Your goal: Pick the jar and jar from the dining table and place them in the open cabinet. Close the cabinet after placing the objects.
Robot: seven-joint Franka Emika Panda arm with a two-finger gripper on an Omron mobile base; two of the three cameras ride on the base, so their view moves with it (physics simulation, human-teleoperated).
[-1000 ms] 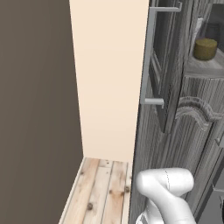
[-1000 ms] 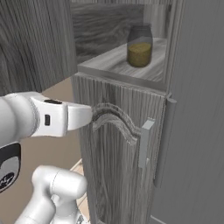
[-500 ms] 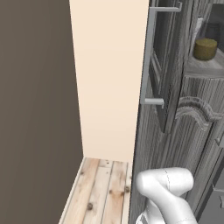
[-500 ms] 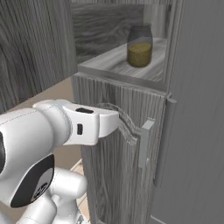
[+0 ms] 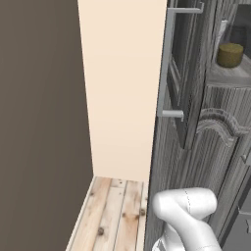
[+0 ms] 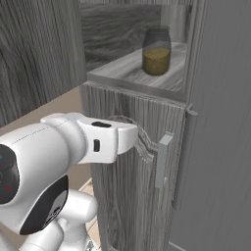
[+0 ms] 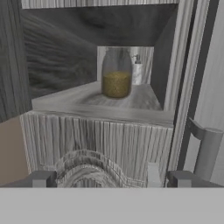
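A clear jar (image 7: 116,74) with olive-yellow filling stands upright on a shelf (image 7: 74,100) inside the open dark grey cabinet (image 6: 122,127). The same jar (image 6: 157,51) sits towards the shelf's back right, and the left base view catches this jar (image 5: 229,54) to the right of the open door's silver bar handle (image 5: 165,63). My gripper (image 7: 112,179) is open, its fingertips (image 7: 42,178) wide apart with nothing between them. It hangs in front of the arched lower panel, below the shelf edge and short of the jar. The dining table is out of view.
A small pale bottle shape (image 7: 137,72) shows behind the jar. A closed lower door carries a short silver handle (image 6: 162,159). Right of it a tall grey door (image 6: 220,122) stands close. A cream wall (image 5: 122,88) and plank floor (image 5: 112,211) lie left of the cabinet.
In the right base view my white arm has swung right and nearer the camera, across the lower cabinet door. The jar and the doors have not moved.
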